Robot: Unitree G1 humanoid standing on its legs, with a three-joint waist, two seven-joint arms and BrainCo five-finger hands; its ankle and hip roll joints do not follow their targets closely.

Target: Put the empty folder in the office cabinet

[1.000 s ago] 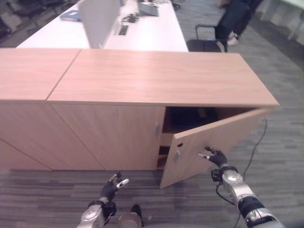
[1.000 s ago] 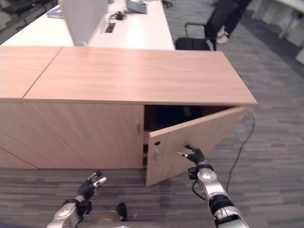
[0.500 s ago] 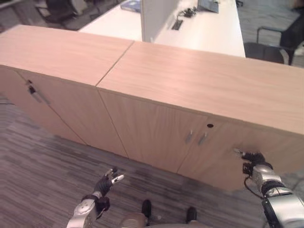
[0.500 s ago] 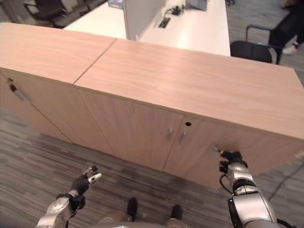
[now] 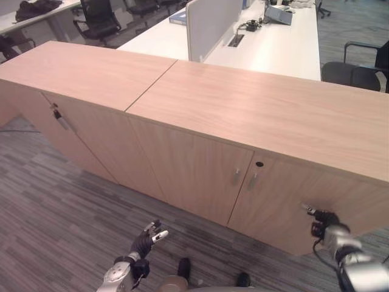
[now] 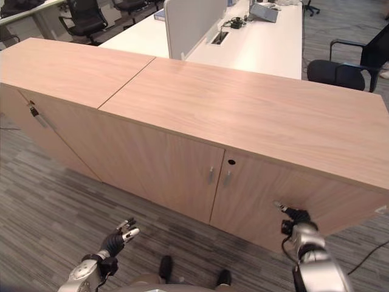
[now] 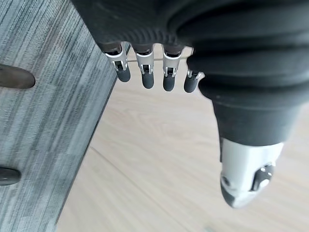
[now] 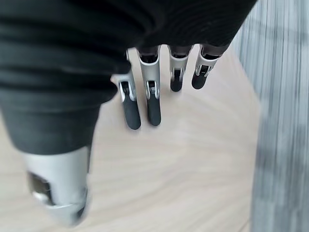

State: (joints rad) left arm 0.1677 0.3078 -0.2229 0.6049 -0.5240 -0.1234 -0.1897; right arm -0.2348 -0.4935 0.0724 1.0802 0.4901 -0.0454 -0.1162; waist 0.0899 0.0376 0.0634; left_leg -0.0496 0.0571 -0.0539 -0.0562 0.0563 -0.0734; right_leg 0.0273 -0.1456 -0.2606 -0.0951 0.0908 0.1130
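Right eye view: right robot hand (image 6: 294, 215), fingers straight, is pressed flat on cabinet door (image 6: 285, 204); door nearly shut. Left robot hand (image 6: 115, 239) is held relaxed, empty. Final push judged next.

Closed cabinet doors (image 5: 243, 182) block entry; bare carpet (image 5: 67, 207) in front.

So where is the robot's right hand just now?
The right robot hand is low on the right in the eye views, fingers straight against the front of the right cabinet door, right of the two door handles.
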